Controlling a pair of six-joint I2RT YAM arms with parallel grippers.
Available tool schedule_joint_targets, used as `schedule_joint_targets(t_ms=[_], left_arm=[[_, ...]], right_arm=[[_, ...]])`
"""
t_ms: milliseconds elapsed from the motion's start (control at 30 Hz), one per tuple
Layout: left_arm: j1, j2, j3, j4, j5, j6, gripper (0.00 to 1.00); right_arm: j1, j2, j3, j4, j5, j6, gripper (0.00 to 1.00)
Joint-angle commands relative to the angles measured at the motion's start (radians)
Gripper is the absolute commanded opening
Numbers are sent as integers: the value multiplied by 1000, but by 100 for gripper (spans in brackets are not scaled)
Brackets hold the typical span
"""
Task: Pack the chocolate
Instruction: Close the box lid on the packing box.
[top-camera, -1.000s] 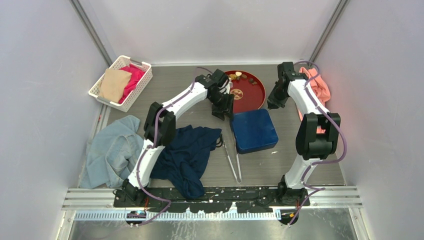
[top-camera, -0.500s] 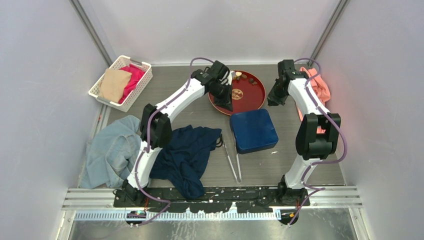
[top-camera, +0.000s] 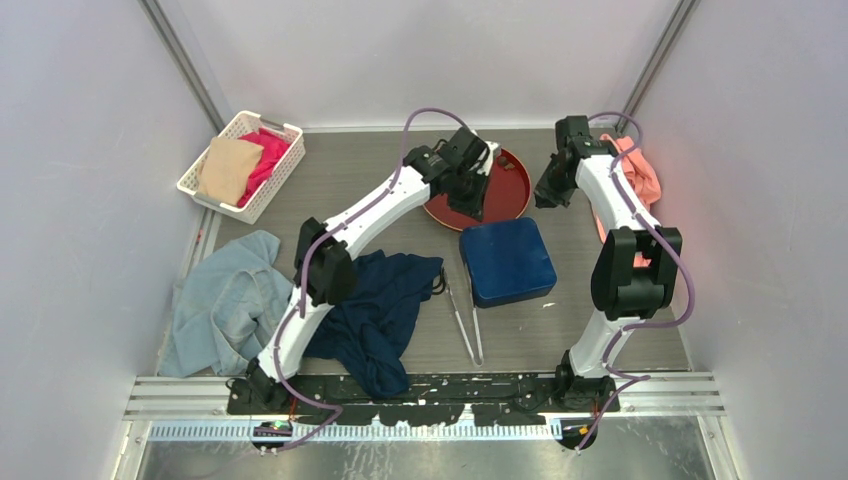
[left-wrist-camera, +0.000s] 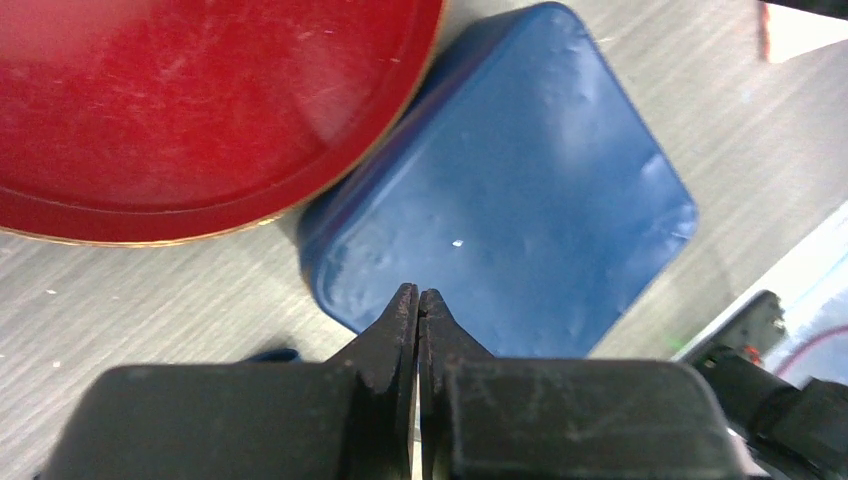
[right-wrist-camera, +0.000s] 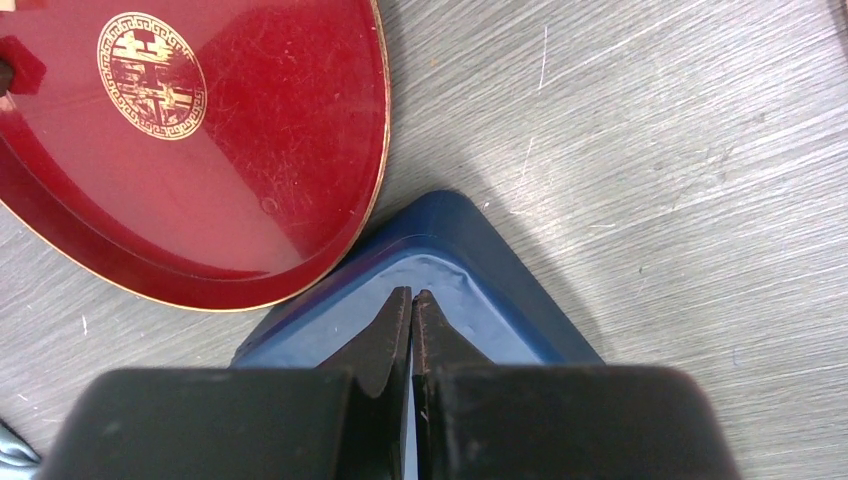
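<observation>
On the grey table (top-camera: 350, 180), one white basket (top-camera: 285, 160) stands at the far left, holding two cloths, one tan (top-camera: 226, 168) and one pink (top-camera: 266, 150); nearer, one light blue cloth (top-camera: 225, 305) lies crumpled, touching one navy cloth (top-camera: 375, 310); the left arm reaches from its base over the navy cloth to the one red round tray (top-camera: 510, 185); the left gripper (left-wrist-camera: 418, 292) hangs above the blue box's corner nearest the tray, its two fingers pressed together on nothing; one pair of metal tongs (top-camera: 465, 320) lies between the navy cloth and the one blue box (top-camera: 508, 262), whose lid is on; the tray sits just beyond the box, its rim at the box's far corner, one gold emblem (right-wrist-camera: 151, 76) at its middle; small brown pieces, likely the chocolate, lie on the tray's far part, the left wrist hiding the far left part of the tray from above; the right gripper (right-wrist-camera: 411, 293) hangs over the box's far corner, fingers likewise closed and empty; one salmon cloth (top-camera: 640, 170) lies at the far right.
</observation>
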Motion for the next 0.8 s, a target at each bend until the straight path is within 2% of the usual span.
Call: schedule_joint_targets(t_ms=[0, 200, 367, 533, 767], left_arm=[[-10, 24, 9, 24, -136, 49, 0], [-20, 84, -90, 39, -175, 62, 0], [-41, 177, 82, -127, -295, 102, 0], [-41, 14, -9, -12, -341, 112, 0], [-41, -90, -50, -13, -359, 113, 0]], right_arm=[[18, -51, -9, 35, -3, 9, 5], [47, 4, -205, 107, -50, 38, 3], [49, -18, -144, 61, -36, 21, 1], [50, -94, 5, -18, 20, -2, 3], [49, -210, -16, -84, 55, -9, 4]])
